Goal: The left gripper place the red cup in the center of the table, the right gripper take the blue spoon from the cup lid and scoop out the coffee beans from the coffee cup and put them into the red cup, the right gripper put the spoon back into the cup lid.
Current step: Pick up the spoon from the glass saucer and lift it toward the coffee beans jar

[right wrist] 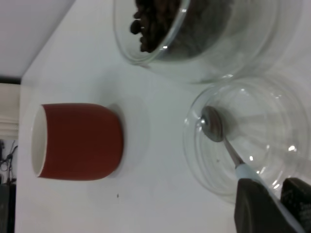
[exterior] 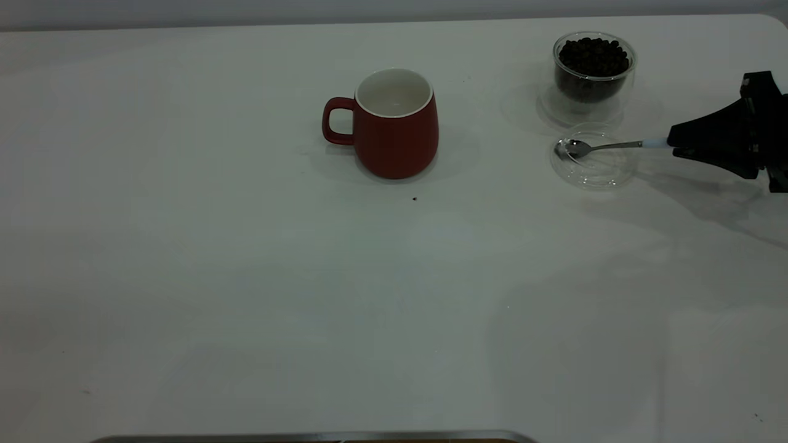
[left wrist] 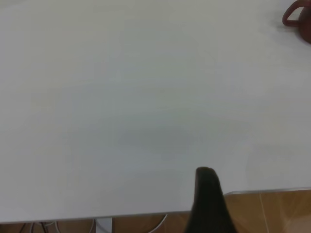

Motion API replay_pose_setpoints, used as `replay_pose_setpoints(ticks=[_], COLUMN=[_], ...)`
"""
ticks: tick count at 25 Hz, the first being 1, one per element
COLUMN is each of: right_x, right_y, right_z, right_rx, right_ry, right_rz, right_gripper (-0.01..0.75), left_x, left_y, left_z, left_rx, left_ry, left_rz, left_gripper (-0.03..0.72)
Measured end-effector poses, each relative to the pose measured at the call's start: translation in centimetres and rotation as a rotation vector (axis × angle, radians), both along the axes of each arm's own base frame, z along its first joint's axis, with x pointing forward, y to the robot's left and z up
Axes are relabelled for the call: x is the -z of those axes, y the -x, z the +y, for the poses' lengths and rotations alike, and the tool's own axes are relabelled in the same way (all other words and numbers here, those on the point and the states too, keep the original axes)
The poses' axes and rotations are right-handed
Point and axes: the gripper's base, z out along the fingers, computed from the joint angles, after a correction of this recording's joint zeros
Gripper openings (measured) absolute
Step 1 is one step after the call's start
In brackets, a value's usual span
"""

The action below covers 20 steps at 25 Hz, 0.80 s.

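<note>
The red cup (exterior: 397, 132) stands upright near the middle of the table (exterior: 246, 277), handle to the left, white inside with nothing in it. My right gripper (exterior: 674, 143) reaches in from the right edge, shut on the pale handle of the blue spoon (exterior: 606, 146). The spoon's bowl rests in the clear cup lid (exterior: 594, 175). The glass coffee cup (exterior: 592, 86) behind the lid holds coffee beans (exterior: 592, 55). The right wrist view shows the right gripper (right wrist: 272, 187), the spoon (right wrist: 214, 125), the lid (right wrist: 194, 145) and the red cup (right wrist: 80, 141). One finger (left wrist: 208, 194) of my left gripper shows over the table's near edge.
A single dark speck (exterior: 414, 199), perhaps a bean, lies on the table just in front of the red cup. A metal edge (exterior: 308, 437) runs along the table's near side. The red cup's handle (left wrist: 291, 14) shows far off in the left wrist view.
</note>
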Motion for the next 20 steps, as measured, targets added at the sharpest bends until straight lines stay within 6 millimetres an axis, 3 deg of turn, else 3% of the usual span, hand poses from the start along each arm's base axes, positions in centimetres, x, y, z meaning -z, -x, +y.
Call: replay_pose_setpoints(ticks=[5,20], right_x=[-0.8,-6.3], right_y=[-0.1,-0.5], right_z=[0.0,-0.5], right_rx=[-0.032,-0.100], right_ry=[0.006,0.103], right_rz=[-0.011,0.016], right_gripper=[0.111,0.111], left_x=[0.0,0.0], left_y=[0.0,0.0], left_z=[0.0,0.0], left_rx=[0.000,-0.001], left_ry=[0.000,0.001], left_rz=[0.000,-0.001], left_gripper=[0.587,0.587])
